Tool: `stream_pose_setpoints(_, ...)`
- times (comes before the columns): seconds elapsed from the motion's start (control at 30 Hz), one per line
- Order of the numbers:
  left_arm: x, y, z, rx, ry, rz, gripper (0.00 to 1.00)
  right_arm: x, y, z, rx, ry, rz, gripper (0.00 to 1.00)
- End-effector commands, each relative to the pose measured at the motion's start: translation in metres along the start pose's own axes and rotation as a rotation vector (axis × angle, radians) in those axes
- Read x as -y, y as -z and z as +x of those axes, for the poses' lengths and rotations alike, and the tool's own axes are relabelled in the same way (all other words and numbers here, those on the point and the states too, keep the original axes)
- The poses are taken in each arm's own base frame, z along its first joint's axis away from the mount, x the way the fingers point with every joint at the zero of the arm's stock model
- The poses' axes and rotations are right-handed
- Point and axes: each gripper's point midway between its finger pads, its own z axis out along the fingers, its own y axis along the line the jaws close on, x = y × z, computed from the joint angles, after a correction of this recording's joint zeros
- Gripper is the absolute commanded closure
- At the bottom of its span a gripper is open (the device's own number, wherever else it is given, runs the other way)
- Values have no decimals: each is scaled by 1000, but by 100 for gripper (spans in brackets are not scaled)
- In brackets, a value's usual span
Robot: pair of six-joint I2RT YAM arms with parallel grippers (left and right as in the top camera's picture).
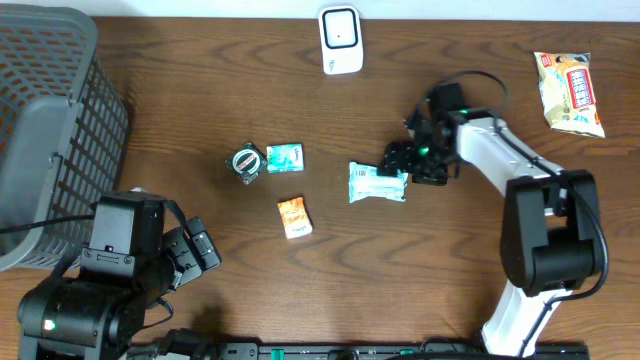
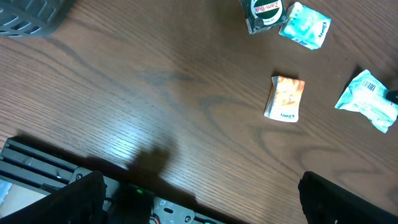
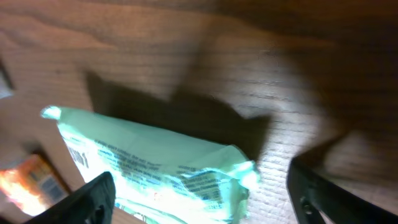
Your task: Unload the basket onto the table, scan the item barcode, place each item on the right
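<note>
A pale green packet [image 1: 377, 184] lies flat on the wooden table, right of centre. My right gripper [image 1: 404, 163] is low at the packet's right end, open. In the right wrist view the packet [image 3: 155, 162] lies between the spread fingers [image 3: 93, 199], with a gap of bare wood on its right side, and nothing is gripped. The left wrist view shows the same packet [image 2: 369, 102] with a barcode on its top face. A white scanner [image 1: 340, 40] stands at the table's far edge. My left gripper [image 1: 197, 252] rests open at the near left, holding nothing [image 2: 205, 205].
A grey mesh basket [image 1: 50, 120] fills the far left. A square green box [image 1: 248, 161], a teal packet [image 1: 285, 157] and an orange packet [image 1: 294, 217] lie left of the pale packet. A yellow snack bag [image 1: 570, 92] sits at the far right.
</note>
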Motion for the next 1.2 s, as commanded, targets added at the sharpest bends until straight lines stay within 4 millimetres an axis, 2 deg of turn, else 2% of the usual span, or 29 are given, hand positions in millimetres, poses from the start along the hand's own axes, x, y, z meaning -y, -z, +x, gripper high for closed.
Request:
stream_pose_setpoints(0.0,-1,0,0,2,4,-6,2,9,-15,20,-61,-24,-84,22)
stream_pose_setpoints(0.33,-1,0,0,2,4,-6,3,13,-34,35,-66,-43,-90,25)
stream_pose_setpoints(0.5,-1,0,0,2,4,-6,2,26,-37,35,-55,-63,-1,45)
stream_pose_setpoints(0.53,-1,0,0,2,4,-6,3,27,-37,35,-53,-59,14,46)
stream_pose_setpoints(0.6,-1,0,0,2,4,-6,2,28,-39,36,-55,-53,31,60)
stream_pose_setpoints(0.63,-1,0,0,2,4,-6,2,28,-40,36,-56,-49,36,82)
stream_pose_setpoints(0.67,-1,0,0,2,4,-6,3,27,-40,36,-56,-50,38,96)
stream_pose_setpoints(0.7,-1,0,0,2,4,-6,2,26,-41,37,-58,-47,37,99)
stream_pose_setpoints(0.83,-1,0,0,2,4,-6,2,21,-41,38,-64,-44,11,99)
stream_pose_setpoints(0.97,-1,0,0,2,4,-6,2,-4,-33,36,-69,14,-145,99)
stream_pose_setpoints(1.17,-1,0,0,2,4,-6,3,-49,7,22,2,182,-431,99)
